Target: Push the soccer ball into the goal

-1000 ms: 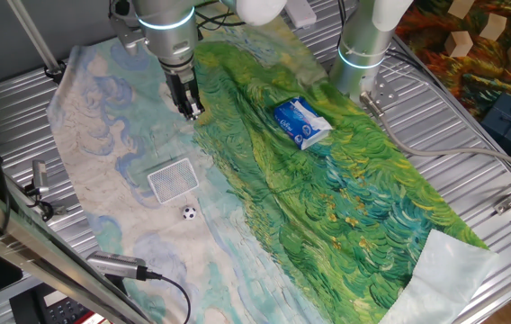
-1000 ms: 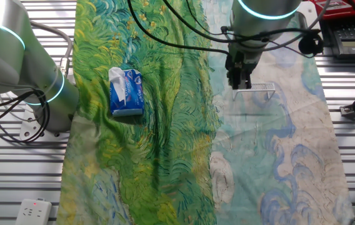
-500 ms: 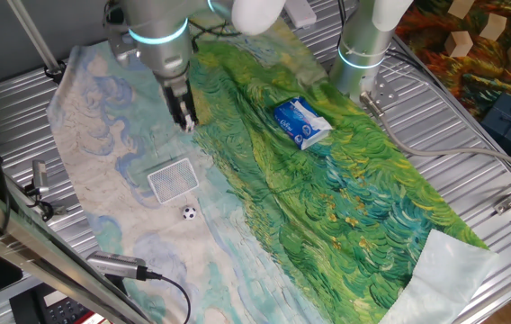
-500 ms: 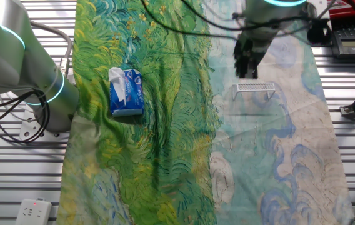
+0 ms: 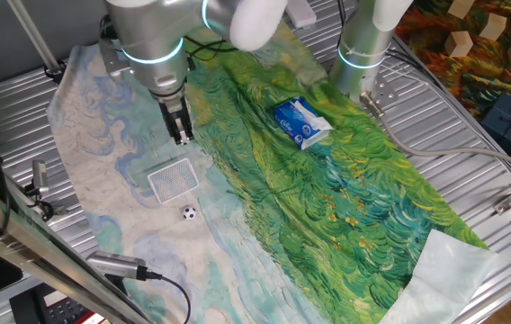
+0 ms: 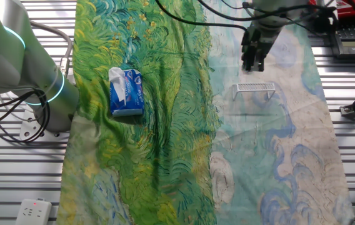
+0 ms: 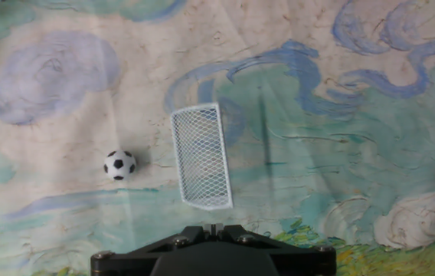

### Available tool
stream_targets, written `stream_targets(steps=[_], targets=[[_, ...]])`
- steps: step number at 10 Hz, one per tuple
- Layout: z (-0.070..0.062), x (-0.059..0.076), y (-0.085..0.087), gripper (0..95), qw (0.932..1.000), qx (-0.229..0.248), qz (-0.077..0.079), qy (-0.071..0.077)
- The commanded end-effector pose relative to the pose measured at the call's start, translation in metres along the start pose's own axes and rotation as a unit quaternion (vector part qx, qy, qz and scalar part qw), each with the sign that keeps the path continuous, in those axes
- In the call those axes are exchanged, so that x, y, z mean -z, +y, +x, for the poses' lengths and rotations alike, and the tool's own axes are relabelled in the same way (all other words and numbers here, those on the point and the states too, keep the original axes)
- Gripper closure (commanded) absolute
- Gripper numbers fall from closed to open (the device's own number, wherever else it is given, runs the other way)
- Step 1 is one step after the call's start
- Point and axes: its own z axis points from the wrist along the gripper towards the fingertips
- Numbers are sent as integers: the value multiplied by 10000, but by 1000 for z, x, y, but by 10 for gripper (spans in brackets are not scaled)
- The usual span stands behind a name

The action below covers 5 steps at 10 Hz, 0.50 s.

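Note:
The soccer ball point(image 5: 189, 213) is a tiny white ball with black patches, lying on the pale part of the painted cloth just in front of the goal point(image 5: 173, 179), a small white mesh frame. From the hand view the soccer ball point(image 7: 119, 165) lies left of the goal point(image 7: 201, 157), a short gap apart. My gripper point(image 5: 182, 135) hangs above the cloth behind the goal, its fingers together and holding nothing. In the other fixed view my gripper point(image 6: 252, 59) is above the goal point(image 6: 255, 87), and the ball does not show. The fingertips point(image 7: 213, 228) meet at the bottom edge.
A blue-and-white packet point(image 5: 300, 121) lies on the green half of the cloth. A second arm's base point(image 5: 362, 49) stands at the cloth's far edge. Slatted metal table point(image 5: 471, 162) surrounds the cloth. Cables and a black device point(image 5: 116, 265) lie near the front left.
My gripper has moved across the cloth from the green-white border toward the pale side, ending closer to the goal. Ball and goal have not moved.

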Motion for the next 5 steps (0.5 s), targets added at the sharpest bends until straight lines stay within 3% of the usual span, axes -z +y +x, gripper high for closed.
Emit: stream_targets(steps=[1, 4, 5], targets=[[-10, 1, 0, 950, 9999, -72, 66, -33], [-35, 19, -20, 950, 9998, 169, 85, -23], [-47, 31, -40, 950, 9993, 373, 91, 25]])
